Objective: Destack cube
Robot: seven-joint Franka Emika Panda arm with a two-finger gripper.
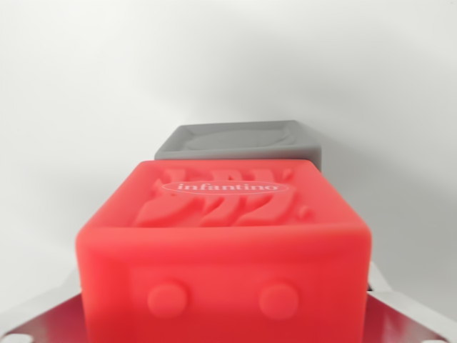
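Backdrop: plain white worktop (78, 93), pale and even, fading into soft blur at the top.
Wrist view, near: red cube (228, 250), filling the lower middle, very close to the lens, embossed top face with "infantino" lettering, two round studs on the near side face.
Wrist view, far: grey cube (243, 139), directly behind the red one, only its dished top and a sliver of its right side showing; whether touching the red cube or just beside it, cannot tell.
Claw: (228, 325) metal parts visible only as grey plates at the bottom corners, flanking the red cube; fingertips hidden, so holding or merely straddling cannot be told.
Position of task item: red cube between the claw plates, centred; whether lifted or resting on something, not visible.
Handling, judged: looks like soft moulded rubber, light, squashy, matte and grippy rather than slick; not fragile.
Hold point, judged: opposite flat side walls, mid-height, moderate squeeze to avoid buckling the hollow-looking body.
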